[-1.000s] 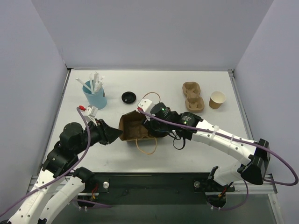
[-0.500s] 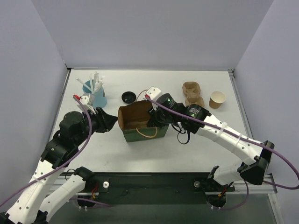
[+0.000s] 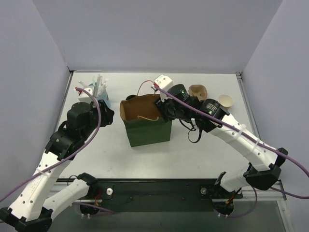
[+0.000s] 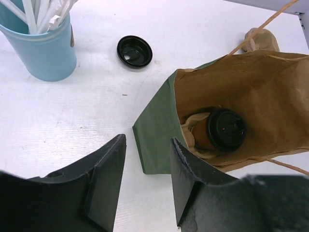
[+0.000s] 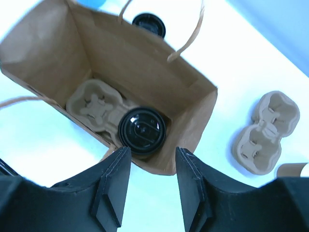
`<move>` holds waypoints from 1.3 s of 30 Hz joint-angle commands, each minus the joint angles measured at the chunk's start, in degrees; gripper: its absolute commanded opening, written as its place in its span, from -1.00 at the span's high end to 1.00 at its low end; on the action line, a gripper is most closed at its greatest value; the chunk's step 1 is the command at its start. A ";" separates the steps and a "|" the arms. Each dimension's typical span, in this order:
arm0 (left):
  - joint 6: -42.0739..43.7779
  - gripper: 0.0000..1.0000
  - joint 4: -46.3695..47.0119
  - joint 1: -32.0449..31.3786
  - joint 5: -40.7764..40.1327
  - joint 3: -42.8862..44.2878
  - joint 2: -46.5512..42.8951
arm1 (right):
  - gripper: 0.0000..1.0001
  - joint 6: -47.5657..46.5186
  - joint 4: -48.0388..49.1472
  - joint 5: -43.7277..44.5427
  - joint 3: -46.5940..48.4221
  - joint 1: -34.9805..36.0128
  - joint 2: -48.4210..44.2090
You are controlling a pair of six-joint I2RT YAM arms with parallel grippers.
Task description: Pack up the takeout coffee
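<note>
White tabletop (image 3: pixel 111 154), grey walls. Left: blue straw cup (image 4: pixel 41 48). Left gripper (image 4: pixel 148 140), jaws apart, empty, just beside the bag. Loose black lid (image 4: pixel 134 51) on the table. Centre: green paper bag (image 3: pixel 147 133), upright, mouth open. Inside it, a pulp carrier (image 5: pixel 94 108) seats the takeout coffee (image 5: pixel 142 130), lidded, long axis vertical. Right gripper (image 5: pixel 152 151) directly above the coffee, jaws apart, nothing clamped; the nearer arm. Any reach is judged straight down.
</note>
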 commanded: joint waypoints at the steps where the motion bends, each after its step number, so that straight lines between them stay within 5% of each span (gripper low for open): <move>1: 1.02 -0.03 0.13 0.76 -1.69 4.91 0.09 | 0.15 3.24 -1.70 0.07 4.33 -0.45 -0.26; 5: 2.24 -0.02 -2.77 1.55 -2.04 9.47 1.84 | 0.13 6.33 -1.70 0.69 5.73 -0.45 -0.97; 8: 3.30 -0.03 -5.57 1.73 -5.01 13.43 3.77 | -0.11 10.09 -1.96 2.00 5.91 -0.45 -2.02; 12: 2.25 -0.02 -5.69 3.56 -12.84 15.55 6.76 | -1.00 13.10 -2.32 1.57 4.95 -0.36 -4.30; 22: 4.81 -0.06 1.70 12.69 -12.76 26.79 28.20 | -1.00 17.67 -2.31 -1.42 -2.08 0.08 -14.49; 30: -7.51 0.18 6.45 29.83 4.28 34.87 45.86 | -1.00 14.25 -2.40 0.24 -9.37 -0.27 -22.75; 39: -7.86 0.16 6.71 31.96 -0.37 39.28 55.46 | -1.00 8.01 -2.40 3.85 -13.16 -0.98 -25.40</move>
